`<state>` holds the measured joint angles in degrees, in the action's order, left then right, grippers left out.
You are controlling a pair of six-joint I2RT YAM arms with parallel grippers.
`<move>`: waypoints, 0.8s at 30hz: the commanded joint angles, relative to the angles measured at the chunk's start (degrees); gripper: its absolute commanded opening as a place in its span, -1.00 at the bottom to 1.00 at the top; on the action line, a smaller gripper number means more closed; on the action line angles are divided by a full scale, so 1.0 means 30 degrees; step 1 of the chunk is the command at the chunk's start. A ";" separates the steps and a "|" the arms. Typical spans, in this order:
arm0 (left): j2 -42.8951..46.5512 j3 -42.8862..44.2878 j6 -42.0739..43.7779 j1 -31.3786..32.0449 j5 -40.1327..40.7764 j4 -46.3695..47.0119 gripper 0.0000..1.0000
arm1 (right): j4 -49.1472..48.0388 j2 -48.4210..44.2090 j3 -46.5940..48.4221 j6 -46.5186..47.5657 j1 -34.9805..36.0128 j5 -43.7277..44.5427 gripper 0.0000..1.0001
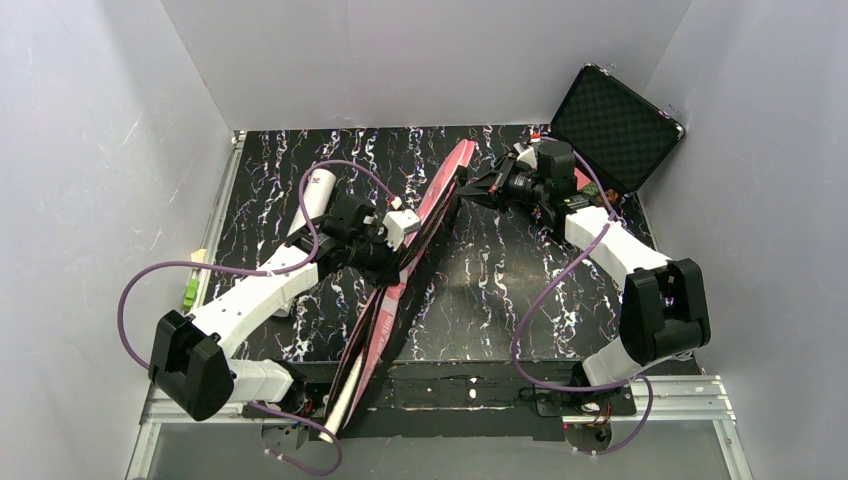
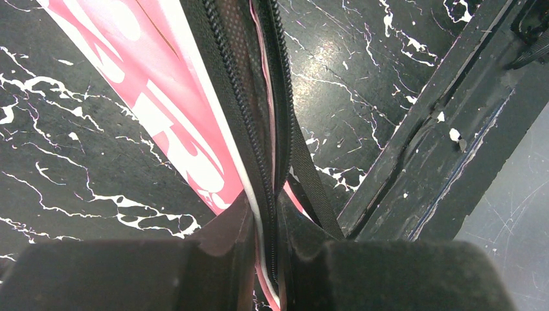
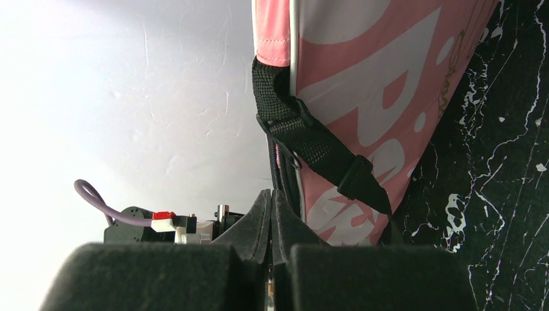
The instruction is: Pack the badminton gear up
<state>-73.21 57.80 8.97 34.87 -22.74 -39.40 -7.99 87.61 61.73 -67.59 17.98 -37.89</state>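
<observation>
Right wrist — pink bag (image 3: 388, 65) w/ partial lettering

From overhead at the near side, we look down on the whole tabletop (image 1: 490, 280); both wrist views press close against the bag (image 1: 441, 193), which all three share.

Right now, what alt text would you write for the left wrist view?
The left gripper is shut on the black zippered edge of a long pink fabric racket bag with white lettering. Behind it are a black, white-veined tabletop and, at right, a dark metal rail.
</observation>
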 commanded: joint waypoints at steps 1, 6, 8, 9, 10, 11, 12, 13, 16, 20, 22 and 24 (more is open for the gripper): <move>0.0764 0.0423 0.0203 -0.0080 -0.0271 0.1124 -1.00 | -0.1008 -0.0385 0.0534 -0.0263 -0.0127 -0.0225 -0.97; 0.0756 0.0446 0.0202 -0.0081 -0.0271 0.1144 -1.00 | -0.1386 -0.0844 -0.0106 -0.0716 0.0187 -0.0428 -0.97; 0.0725 0.0453 0.0207 -0.0096 -0.0267 0.1155 -1.00 | -0.1380 -0.0999 -0.0421 -0.0797 0.0563 -0.0489 -0.97; 0.0705 0.0465 0.0214 -0.0083 -0.0263 0.1136 -1.00 | -0.1406 -0.1066 -0.0568 -0.0842 0.0793 -0.0531 -0.97; 0.0677 0.0463 0.0215 -0.0085 -0.0248 0.1148 -1.00 | -0.1387 -0.1136 -0.0711 -0.0829 0.1067 -0.0540 -0.97; 0.0684 0.0473 0.0230 -0.0082 -0.0242 0.1135 -1.00 | -0.1359 -0.1182 -0.0861 -0.0846 0.1361 -0.0527 -0.97; 0.0701 0.0464 0.0228 -0.0085 -0.0216 0.1148 -1.00 | -0.1268 -0.1257 -0.1004 -0.0796 0.1625 -0.0503 -0.97; 0.0739 0.0455 0.0231 -0.0082 -0.0194 0.1150 -1.00 | -0.1176 -0.1343 -0.1165 -0.0768 0.1885 -0.0485 -0.97; 0.0781 0.0399 0.0230 -0.0081 -0.0156 0.1150 -1.00 | -0.0785 -0.1661 -0.1720 -0.0577 0.2606 -0.0286 -0.97; 0.0778 0.0445 0.0214 -0.0081 -0.0197 0.1150 -1.00 | 0.0123 -0.1883 -0.1912 0.0135 0.3015 -0.0210 -0.97; 0.0762 0.0467 0.0206 -0.0081 -0.0225 0.1139 -1.00 | 0.1140 -0.1921 -0.1361 0.0732 0.2657 -0.0130 -0.70; 0.0796 0.0540 0.0229 -0.0081 -0.0212 0.1096 -1.00 | 0.1921 -0.1978 -0.0692 0.1228 0.2116 0.0134 -0.23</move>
<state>-73.21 57.80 8.97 34.87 -22.72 -39.38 -6.13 83.85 56.10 -67.94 26.83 -38.06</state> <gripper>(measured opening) 0.115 0.224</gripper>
